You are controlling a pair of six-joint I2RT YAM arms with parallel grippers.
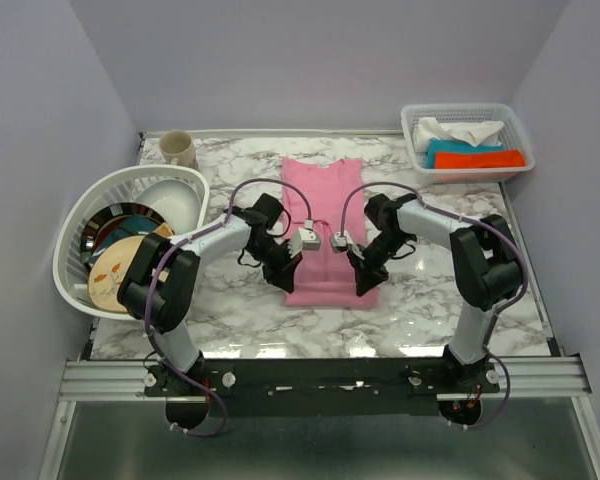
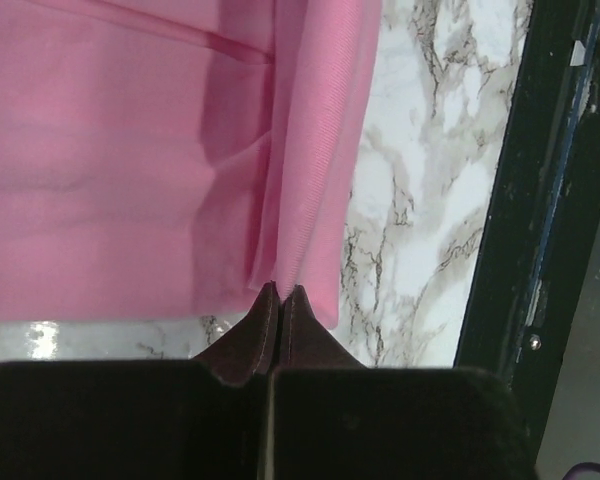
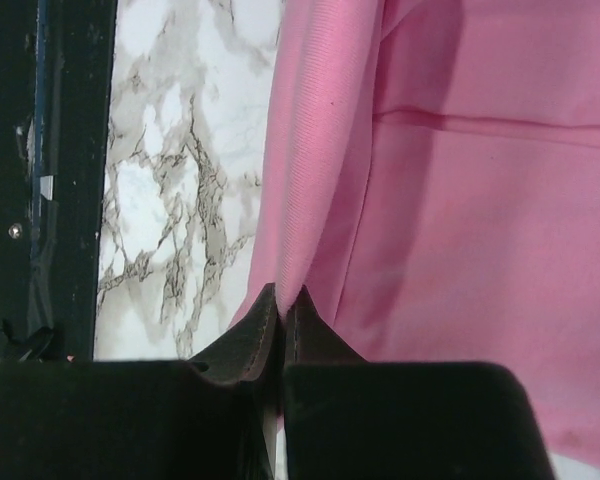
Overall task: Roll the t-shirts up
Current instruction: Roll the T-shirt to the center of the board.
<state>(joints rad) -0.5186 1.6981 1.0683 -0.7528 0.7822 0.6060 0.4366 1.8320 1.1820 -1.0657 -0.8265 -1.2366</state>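
A light-pink t-shirt [image 1: 323, 200] lies folded into a long narrow strip in the middle of the marble table [image 1: 230, 315], its collar end far from me. My left gripper [image 1: 282, 274] is at the strip's near left corner. In the left wrist view its jaws [image 2: 280, 290] are shut, with a raised fold of the pink t-shirt [image 2: 110, 150] pinched at the tips. My right gripper [image 1: 365, 278] is at the near right corner. In the right wrist view it [image 3: 283, 292] is shut on the lifted edge of the t-shirt [image 3: 480, 200].
A white basket [image 1: 467, 110] at the back right holds folded white, teal and orange cloths. A round white basket [image 1: 130, 178] with plates and bowls stands at the left. A beige cup [image 1: 178, 148] is at the back left. The black frame rail [image 2: 540, 200] runs along the table's near edge.
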